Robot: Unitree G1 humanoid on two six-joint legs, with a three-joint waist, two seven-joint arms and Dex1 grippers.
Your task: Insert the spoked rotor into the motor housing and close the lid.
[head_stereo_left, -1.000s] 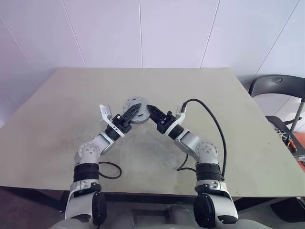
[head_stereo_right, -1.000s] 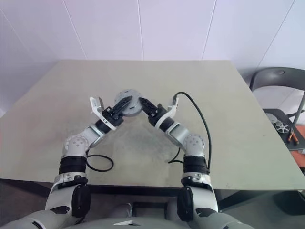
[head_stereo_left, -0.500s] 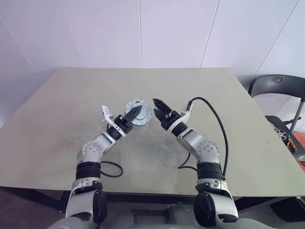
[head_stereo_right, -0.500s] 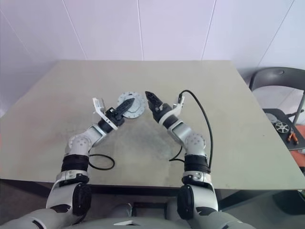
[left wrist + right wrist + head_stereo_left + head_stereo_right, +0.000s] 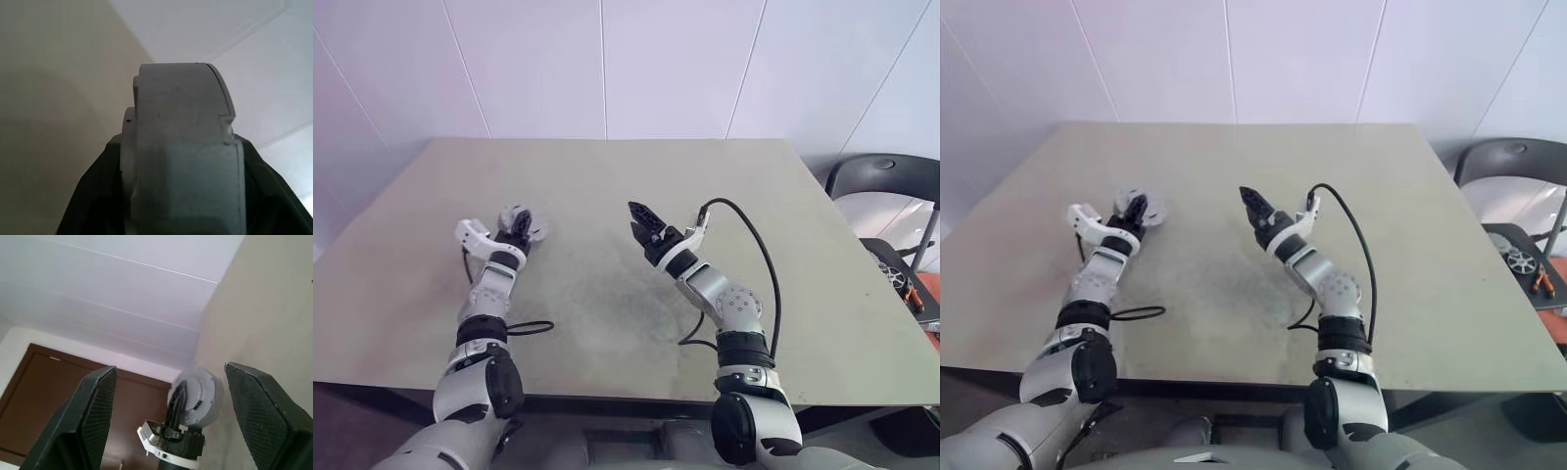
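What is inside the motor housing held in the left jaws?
The left gripper grips the closed grey motor housing. The wrist view shows its outer wall. Its inside is covered.

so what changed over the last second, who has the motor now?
The left gripper carried the closed motor housing from the table's middle out to the robot's left, gripped edge-on between its fingers. The right gripper let go of it and stands open. The right arm otherwise stayed where it was; the table is unchanged.
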